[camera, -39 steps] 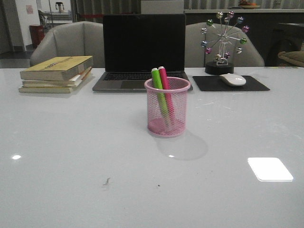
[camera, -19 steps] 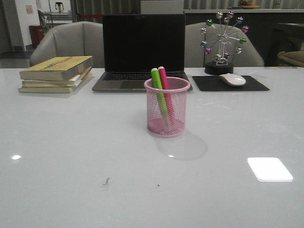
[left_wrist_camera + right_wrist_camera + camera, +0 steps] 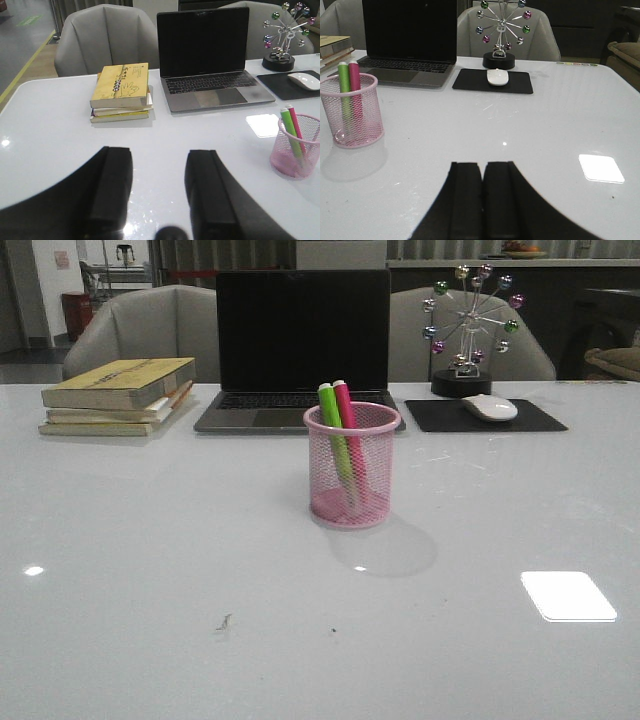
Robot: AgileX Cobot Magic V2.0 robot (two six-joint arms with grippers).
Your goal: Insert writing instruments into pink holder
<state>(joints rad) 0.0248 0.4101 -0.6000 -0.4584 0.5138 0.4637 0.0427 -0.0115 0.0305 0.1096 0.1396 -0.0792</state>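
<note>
The pink mesh holder (image 3: 351, 468) stands upright at the table's middle, in front of the laptop. Inside it lean the lime green highlighter (image 3: 334, 430) and the bright pink highlighter (image 3: 346, 415), their tops poking above the rim. The left wrist view shows the holder (image 3: 296, 150) off to one side, well away from my left gripper (image 3: 159, 156), which is open and empty above bare table. In the right wrist view the holder (image 3: 352, 112) stands far from my right gripper (image 3: 483, 166), shut on nothing. Neither gripper appears in the front view.
A stack of books (image 3: 120, 395) lies at the back left. A dark laptop (image 3: 300, 350) sits behind the holder. A white mouse (image 3: 490, 407) rests on a black pad (image 3: 485, 416), with a ball ornament (image 3: 468, 325) behind it. Chairs stand beyond the table.
</note>
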